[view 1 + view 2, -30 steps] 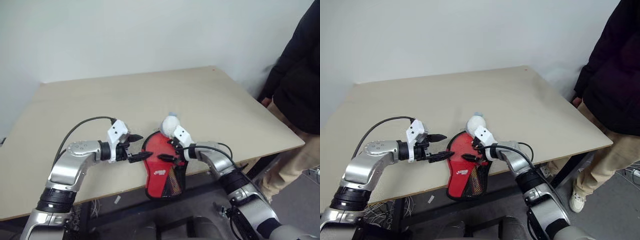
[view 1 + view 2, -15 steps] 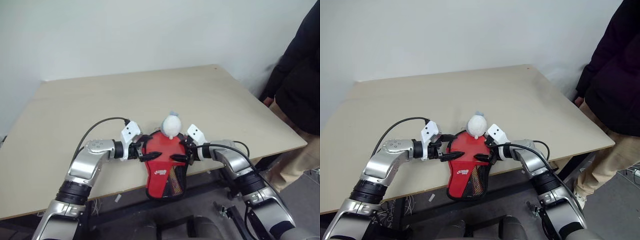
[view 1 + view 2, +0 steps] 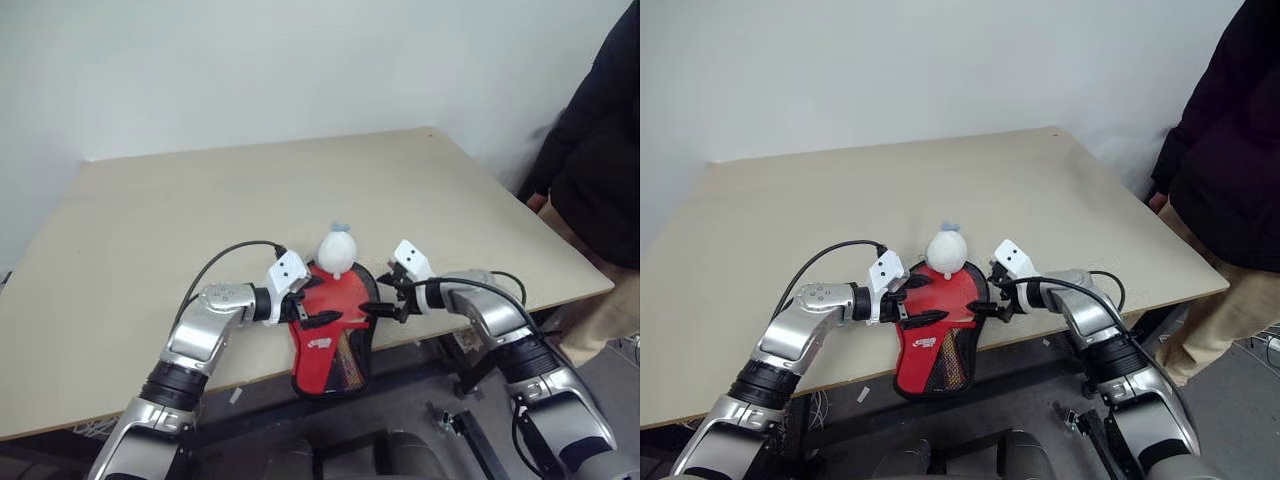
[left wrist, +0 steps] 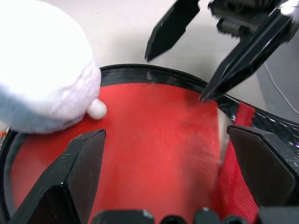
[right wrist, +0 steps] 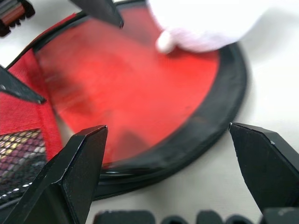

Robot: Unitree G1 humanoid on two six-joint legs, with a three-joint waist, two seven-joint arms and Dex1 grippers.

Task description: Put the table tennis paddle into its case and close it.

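Setting: pale wooden table (image 3: 200,210) against a plain white wall; person in dark top and tan trousers (image 3: 600,170) standing at its right side.
Case (image 3: 330,330): at the table's near edge, red panel up, black zipper rim, narrow mesh end hanging past the edge.
Writing: small white logo on the red panel, too small to read.
Charm (image 3: 336,254): white plush ball at the case's far rim, touching it.
Paddle: cannot tell apart from the case's red panel.
Left gripper (image 3: 318,308): over the case's left part, fingers spread wide, holding nothing.
Right gripper (image 3: 385,298): at the case's right rim, fingers spread wide, nothing between them.
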